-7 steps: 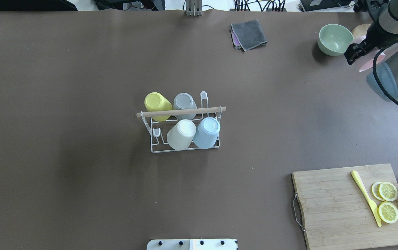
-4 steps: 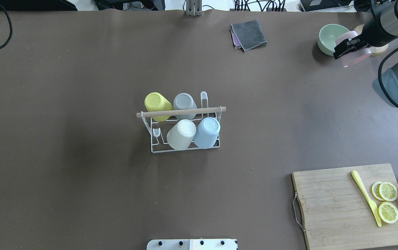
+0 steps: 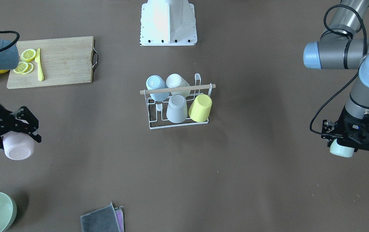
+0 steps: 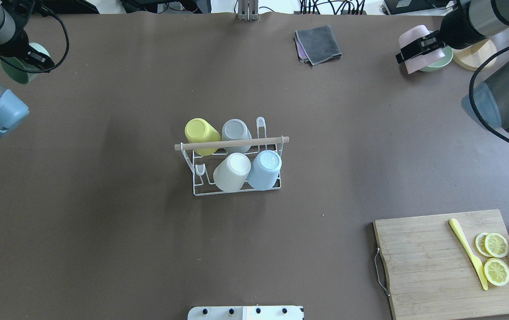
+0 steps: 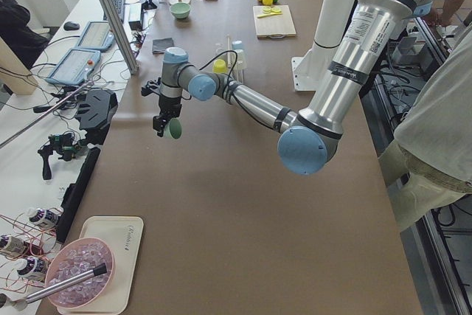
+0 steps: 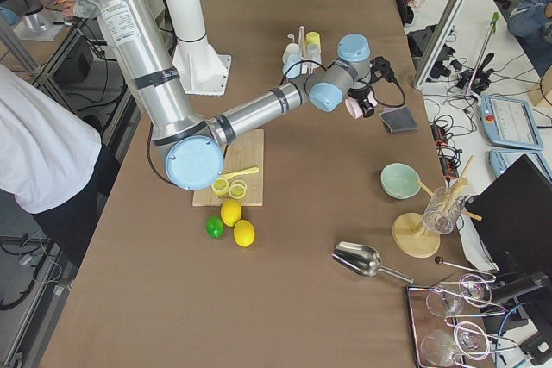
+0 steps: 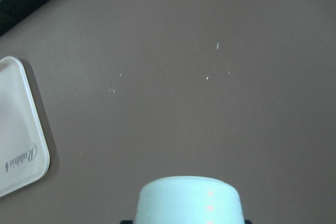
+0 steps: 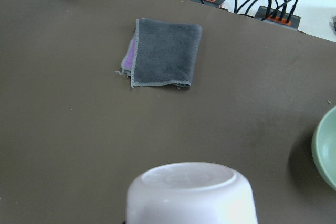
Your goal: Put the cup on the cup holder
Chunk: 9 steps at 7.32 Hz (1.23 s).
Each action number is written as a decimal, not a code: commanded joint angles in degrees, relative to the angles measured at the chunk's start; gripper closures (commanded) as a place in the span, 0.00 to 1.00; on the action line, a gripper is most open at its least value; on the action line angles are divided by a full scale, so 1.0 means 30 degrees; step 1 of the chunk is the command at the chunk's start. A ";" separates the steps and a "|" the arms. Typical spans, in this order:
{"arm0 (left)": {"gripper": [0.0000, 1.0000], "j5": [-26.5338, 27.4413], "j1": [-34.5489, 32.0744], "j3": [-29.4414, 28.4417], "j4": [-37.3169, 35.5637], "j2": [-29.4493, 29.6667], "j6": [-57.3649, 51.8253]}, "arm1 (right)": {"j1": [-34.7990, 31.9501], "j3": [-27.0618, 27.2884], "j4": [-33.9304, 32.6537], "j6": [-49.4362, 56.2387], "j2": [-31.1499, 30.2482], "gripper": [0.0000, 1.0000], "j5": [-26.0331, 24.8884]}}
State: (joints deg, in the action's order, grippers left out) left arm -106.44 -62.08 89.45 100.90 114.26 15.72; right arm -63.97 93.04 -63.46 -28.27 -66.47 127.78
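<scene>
The white wire cup holder point(image 4: 201, 186) with a wooden rod handle stands mid-table, also in the front-facing view point(image 3: 154, 125). Several upturned cups sit on its prongs: yellow point(image 4: 201, 133), grey, white and light blue. My left gripper point(image 4: 30, 60) is shut on a mint green cup point(image 4: 17, 71) above the far left of the table; the cup also shows in the left wrist view point(image 7: 189, 200). My right gripper point(image 4: 419, 46) is shut on a pink cup point(image 4: 416, 38) at the far right, bottom toward the wrist camera point(image 8: 191, 192).
A folded grey cloth point(image 4: 319, 43) lies at the back. A green bowl point(image 4: 439, 64) and a wooden coaster point(image 4: 474, 53) sit behind the pink cup. A cutting board point(image 4: 432, 266) with lemon slices and a yellow knife is front right. A white tray point(image 7: 16, 129) lies left.
My right gripper has carried the pink cup leftward and toward the far edge, past the green bowl. My left arm has swung into view with the green cup.
</scene>
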 commanded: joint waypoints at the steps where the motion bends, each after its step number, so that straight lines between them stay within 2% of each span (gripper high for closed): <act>1: 1.00 0.0090 -0.0078 -0.0081 0.5308 0.0086 0.1811 | 0.0405 -0.0074 0.0440 -0.0040 0.1057 1.00 0.0530; 2: 1.00 0.0119 -0.0020 -0.0052 0.7768 0.0144 0.2895 | 0.0522 -0.0509 0.0788 0.0280 0.1527 1.00 0.1343; 3: 1.00 0.0409 0.0010 0.0413 0.9764 0.0174 0.3978 | 0.0697 -0.1442 0.3141 0.0776 0.1706 1.00 0.1612; 4: 1.00 0.1688 0.0271 0.1636 1.0858 0.0058 0.5440 | 0.0670 -0.1712 0.4209 0.0781 0.1853 1.00 0.2195; 5: 1.00 0.2774 0.1666 0.3359 1.0927 -0.0204 0.6585 | 0.0670 -0.1686 0.4249 0.0549 0.2492 1.00 0.1447; 6: 1.00 0.5135 0.3188 0.4739 1.0985 -0.0322 0.6742 | 0.0438 -0.1686 0.4307 0.0199 0.2470 1.00 0.2193; 7: 1.00 0.8001 0.5321 0.5652 1.1566 -0.0556 0.7410 | 0.0580 -0.1947 0.5033 0.0340 0.2789 1.00 0.2259; 8: 1.00 1.0988 0.7343 0.5691 1.3225 -0.0703 0.7881 | 0.0669 -0.3022 0.7476 0.0312 0.3720 1.00 0.2086; 9: 1.00 1.3048 0.8785 0.5662 1.4431 -0.1082 0.7799 | 0.0612 -0.3468 1.0343 0.0080 0.3468 1.00 0.1359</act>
State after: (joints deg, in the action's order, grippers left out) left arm -76.33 -42.02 105.92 139.54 112.14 38.52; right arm -62.13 84.85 -41.83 -27.46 -56.54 133.64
